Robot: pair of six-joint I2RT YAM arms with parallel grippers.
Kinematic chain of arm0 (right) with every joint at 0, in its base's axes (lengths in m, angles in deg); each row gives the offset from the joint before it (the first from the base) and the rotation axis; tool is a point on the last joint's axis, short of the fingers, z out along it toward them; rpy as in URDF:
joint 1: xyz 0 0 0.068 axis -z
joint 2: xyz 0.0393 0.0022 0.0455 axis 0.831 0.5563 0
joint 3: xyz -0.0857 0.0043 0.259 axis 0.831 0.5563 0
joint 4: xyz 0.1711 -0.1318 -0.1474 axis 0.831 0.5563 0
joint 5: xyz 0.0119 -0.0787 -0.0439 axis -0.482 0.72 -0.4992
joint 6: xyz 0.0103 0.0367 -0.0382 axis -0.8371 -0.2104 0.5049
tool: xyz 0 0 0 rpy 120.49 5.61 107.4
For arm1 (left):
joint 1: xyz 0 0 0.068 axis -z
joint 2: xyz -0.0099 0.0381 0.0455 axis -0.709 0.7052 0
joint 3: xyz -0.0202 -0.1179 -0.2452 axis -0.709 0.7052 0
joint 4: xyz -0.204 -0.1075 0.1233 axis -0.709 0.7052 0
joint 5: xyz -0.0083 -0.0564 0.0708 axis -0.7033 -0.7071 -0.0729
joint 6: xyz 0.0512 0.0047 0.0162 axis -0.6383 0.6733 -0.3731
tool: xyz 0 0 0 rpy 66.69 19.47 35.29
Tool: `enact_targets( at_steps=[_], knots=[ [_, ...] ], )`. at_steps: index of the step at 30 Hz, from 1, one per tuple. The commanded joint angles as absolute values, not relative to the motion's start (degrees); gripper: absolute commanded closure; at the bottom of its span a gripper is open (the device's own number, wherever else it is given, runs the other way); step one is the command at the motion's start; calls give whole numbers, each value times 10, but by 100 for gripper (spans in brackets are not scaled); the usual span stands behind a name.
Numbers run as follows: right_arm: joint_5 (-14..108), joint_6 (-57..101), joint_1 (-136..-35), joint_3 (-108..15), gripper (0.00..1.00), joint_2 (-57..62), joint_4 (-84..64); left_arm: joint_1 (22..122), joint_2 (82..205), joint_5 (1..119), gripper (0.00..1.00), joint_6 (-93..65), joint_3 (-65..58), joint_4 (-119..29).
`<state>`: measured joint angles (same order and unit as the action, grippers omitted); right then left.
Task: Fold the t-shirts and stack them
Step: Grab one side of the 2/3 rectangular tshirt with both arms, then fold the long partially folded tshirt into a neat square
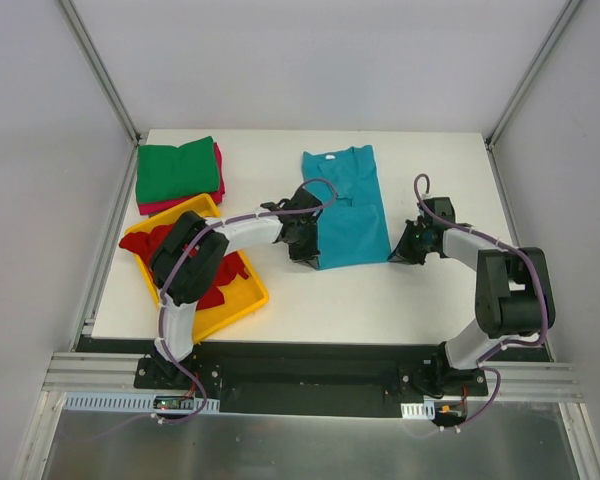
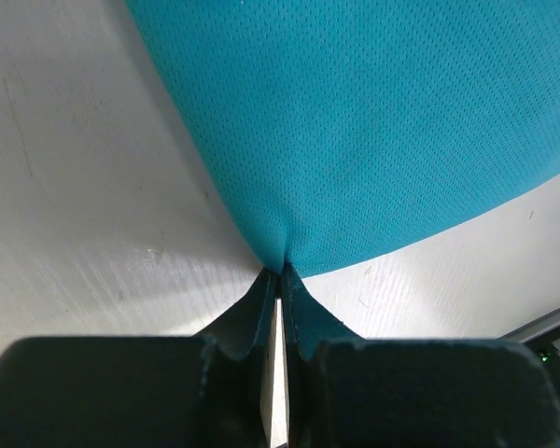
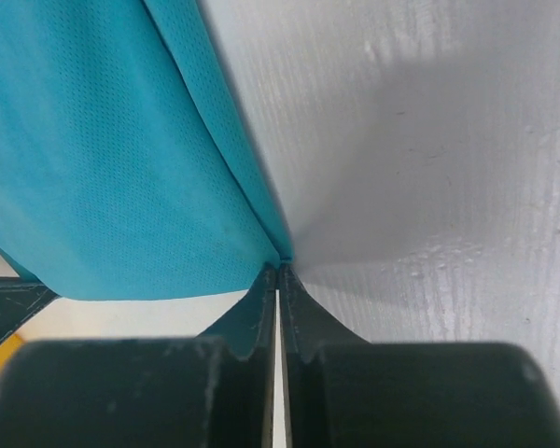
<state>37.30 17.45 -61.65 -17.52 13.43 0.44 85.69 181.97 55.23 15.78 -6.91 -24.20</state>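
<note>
The teal-blue t-shirt (image 1: 348,207) lies folded lengthwise in the middle of the table, collar to the far side. My left gripper (image 1: 311,256) is shut on its near left corner; in the left wrist view the gripper (image 2: 280,271) pinches the teal cloth (image 2: 373,121). My right gripper (image 1: 397,252) is shut on its near right corner, shown in the right wrist view (image 3: 279,265) with the cloth (image 3: 103,159) down at the table. A green t-shirt (image 1: 178,170) lies folded on a magenta-pink one (image 1: 218,175) at the far left. Red t-shirts (image 1: 220,275) lie crumpled in the yellow tray (image 1: 230,312).
The yellow tray sits at the near left of the white table (image 1: 380,300), under the left arm. Grey walls and metal posts stand around the table on three sides.
</note>
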Motion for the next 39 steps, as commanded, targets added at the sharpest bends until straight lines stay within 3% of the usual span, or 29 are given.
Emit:
enact_targets(
  at_steps=[1, 9, 23, 30, 39],
  knots=[
    [349, 183, -622, -167, 99, 125, -5, 865, 1773, 577, 100, 157, -48, -233],
    [324, 160, -633, -70, 99, -63, -3, 880, 1654, 564, 100, 147, 31, -232],
    [262, 131, -658, -44, 100, -466, 257, 930, 1358, 430, 100, 92, 142, -232],
    [237, 119, -658, -77, 100, -506, 257, 935, 1336, 431, 100, 85, 127, -233],
    [259, 117, -658, -111, 100, -412, 169, 880, 1391, 448, 100, 105, 109, -239]
  ],
)
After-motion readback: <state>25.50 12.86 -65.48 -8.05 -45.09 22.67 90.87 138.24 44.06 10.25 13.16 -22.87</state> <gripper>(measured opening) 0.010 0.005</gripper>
